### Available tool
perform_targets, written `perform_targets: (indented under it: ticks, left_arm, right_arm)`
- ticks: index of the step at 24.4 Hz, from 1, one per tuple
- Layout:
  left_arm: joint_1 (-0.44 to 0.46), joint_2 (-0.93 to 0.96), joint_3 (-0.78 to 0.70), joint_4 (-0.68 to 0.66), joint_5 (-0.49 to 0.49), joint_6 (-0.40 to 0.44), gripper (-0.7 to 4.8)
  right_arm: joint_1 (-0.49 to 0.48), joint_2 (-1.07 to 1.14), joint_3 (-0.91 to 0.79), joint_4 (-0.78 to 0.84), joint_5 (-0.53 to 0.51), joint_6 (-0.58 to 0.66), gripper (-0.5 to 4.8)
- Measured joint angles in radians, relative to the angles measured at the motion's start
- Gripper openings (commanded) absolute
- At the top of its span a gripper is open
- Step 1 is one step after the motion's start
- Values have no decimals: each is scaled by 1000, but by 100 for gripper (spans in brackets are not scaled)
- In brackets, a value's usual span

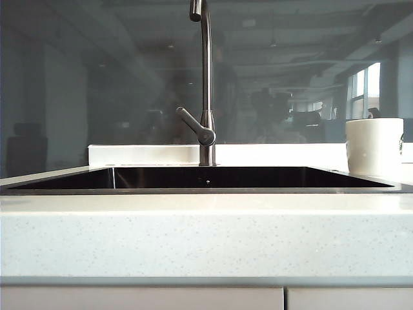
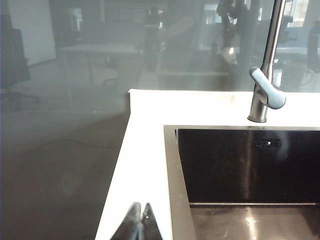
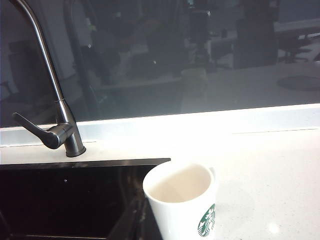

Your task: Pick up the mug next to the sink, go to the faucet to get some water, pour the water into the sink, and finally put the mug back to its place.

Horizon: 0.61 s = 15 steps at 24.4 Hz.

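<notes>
The speckled white countertop (image 1: 206, 239) was lit brightly and evenly from above in the exterior view, while the dark glass wall (image 1: 97, 77) behind it was left dim and filled with faint reflections of a ceiling and windows. The wide dark basin with a thin metal rim (image 1: 206, 189) was rendered almost black. In the left wrist view, soft glare was seen on the basin floor, and the closed left gripper (image 2: 140, 225) was caught slightly blurred. In the right wrist view, the counter strip behind the slim brushed-steel gooseneck tap (image 3: 60, 120) was blown out, and a gentle shadow was cast inside the white ceramic mug with a green logo (image 3: 182, 202).
</notes>
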Motion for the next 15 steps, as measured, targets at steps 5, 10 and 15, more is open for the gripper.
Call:
perform_targets:
  ticks: [5,10,15]
  left_arm:
    - [0,0,0,11,0,0,-5]
    - [0,0,0,13,0,0,-5]
    - [0,0,0,5,0,0,-5]
  right_arm:
    - [0,0,0,0,0,0,-9]
    - [0,0,0,0,0,0,-8]
    - [0,0,0,0,0,0,-8]
